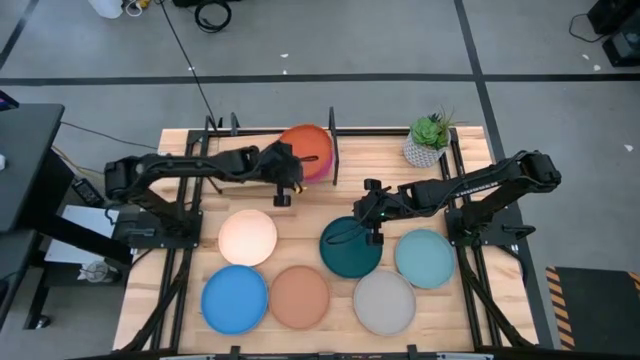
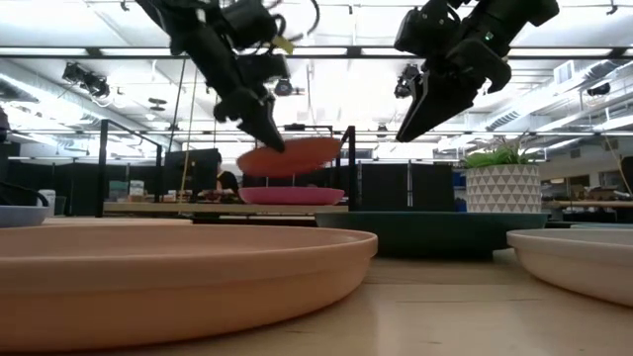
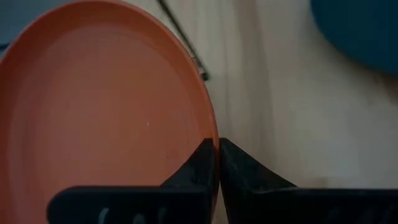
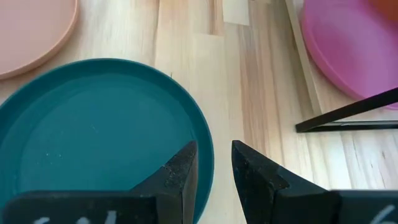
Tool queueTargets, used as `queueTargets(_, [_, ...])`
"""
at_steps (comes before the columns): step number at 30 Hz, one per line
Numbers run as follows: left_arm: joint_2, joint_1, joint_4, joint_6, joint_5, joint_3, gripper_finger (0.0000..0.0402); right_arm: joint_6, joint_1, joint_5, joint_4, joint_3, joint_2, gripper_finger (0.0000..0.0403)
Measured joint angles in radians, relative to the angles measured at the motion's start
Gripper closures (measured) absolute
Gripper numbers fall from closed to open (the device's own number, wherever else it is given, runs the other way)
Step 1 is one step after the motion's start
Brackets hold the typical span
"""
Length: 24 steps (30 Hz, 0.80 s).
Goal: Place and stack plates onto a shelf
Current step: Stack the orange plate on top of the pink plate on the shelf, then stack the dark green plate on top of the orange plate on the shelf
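Note:
My left gripper [image 1: 287, 167] is shut on the orange plate [image 1: 307, 148], which hovers over the magenta plate [image 2: 292, 195]. The magenta plate lies flat on the shelf [image 2: 188, 208], a light board with black posts [image 1: 332, 140] at the table's far side. My right gripper [image 1: 373, 222] hangs open above the dark teal plate [image 1: 350, 250]. In the right wrist view its fingers [image 4: 249, 168] stand either side of that plate's rim [image 4: 208, 155] without touching it. The cream [image 1: 247, 237], blue [image 1: 235, 298], terracotta [image 1: 299, 296], grey [image 1: 384, 302] and pale teal [image 1: 424, 257] plates lie flat on the table. My left gripper pinches the orange plate's rim [image 3: 213, 134] on the side facing the table's near edge, one finger over the plate's inside and one outside. The fingers come slanting down from the left. The plate is lifted clear and slightly tilted [image 2: 297, 155] just above the magenta plate.
A potted plant [image 1: 428, 140] stands at the far right of the table, beside the shelf. Black posts [image 4: 348, 112] rise at the shelf's right end, near my right gripper. Several plates crowd the table's near half. The slatted tabletop [image 1: 300, 225] shows bare between the shelf and the plates.

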Motion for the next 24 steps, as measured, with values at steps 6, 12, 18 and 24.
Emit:
queueTargets(6, [0.098, 0.022, 0.023, 0.011, -0.050, 0.000, 0.0369, 0.003, 0.005, 0.000, 0.000, 0.000, 0.001, 0.0297])
queueTargets(12, [0.091, 0.009, 0.001, -0.005, -0.075, 0.022, 0.0298, 0.003, 0.006, -0.001, 0.000, 0.000, 0.001, 0.0297])
queueTargets(18, [0.042, -0.057, -0.240, -0.052, 0.053, 0.123, 0.0239, 0.017, 0.009, -0.001, -0.001, 0.000, 0.001, 0.0297])
queueTargets(24, [0.042, -0.184, -0.296, -0.266, 0.191, 0.103, 0.0234, 0.038, 0.022, 0.019, -0.001, 0.000, 0.002, 0.0297])
